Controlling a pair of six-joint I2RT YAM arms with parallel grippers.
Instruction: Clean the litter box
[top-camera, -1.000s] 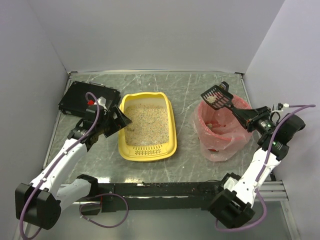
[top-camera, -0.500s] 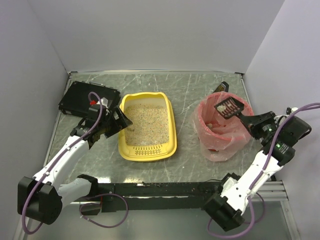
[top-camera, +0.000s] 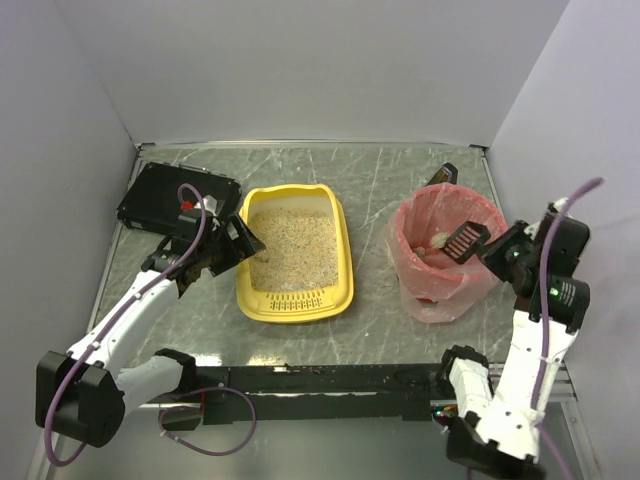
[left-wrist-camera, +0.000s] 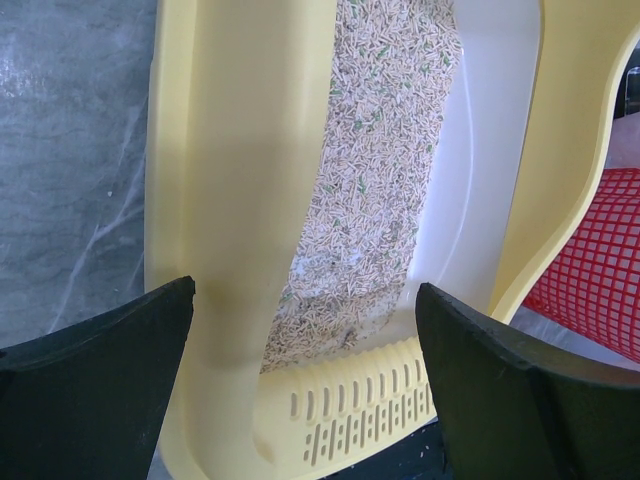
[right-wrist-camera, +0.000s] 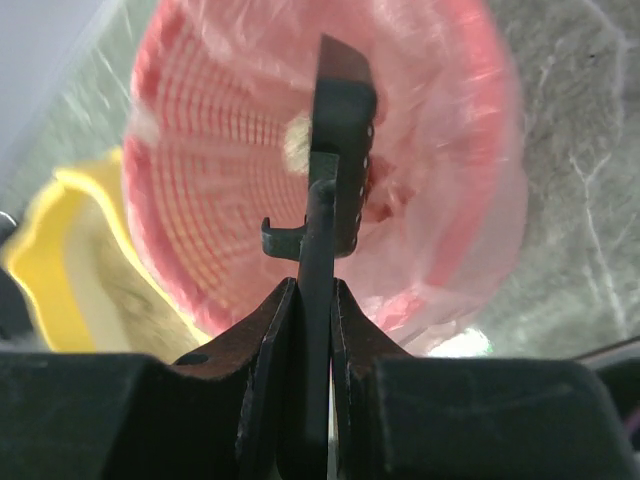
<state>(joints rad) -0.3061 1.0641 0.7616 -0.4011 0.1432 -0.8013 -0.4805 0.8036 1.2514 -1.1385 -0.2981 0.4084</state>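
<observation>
Litter box (top-camera: 297, 303) lies just to the 9 o'clock side of the middle of the surface (top-camera: 380, 190), slotted rim toward the arms, with its beige litter (top-camera: 293, 245) spread fairly evenly.

Nearest the arms, the left tool (top-camera: 240, 247) stands released at the tray's 9 o'clock side. In the wrist view its jaws gape astride the yellow side wall, and I cannot tell whether either finger touches it. That is the first weak spot: nothing pins the tray, so a firm scoop pass through the litter would likely shove it toward 9 o'clock or rock it against those spread fingers.

At 3 o'clock the right tool (right-wrist-camera: 310, 295) is clenched on the thin handle of the black scoop (top-camera: 466, 240), whose slotted head is tipped edge-on inside the mouth of the pink-red bin (top-camera: 435, 290). A pale clump (top-camera: 437, 240) lies inside the bin. The handle is narrow, so it may twist in the pinch if the head meets resistance. The head also sits close to the loose bag liner; pulling out carelessly could snag the plastic and drag or tip the light bin. Grains clinging to the slots may scatter on the way back.

Farthest, at 10 o'clock, a flat black box (top-camera: 175, 195) lies close behind the left arm, leaving little room to retreat.
</observation>
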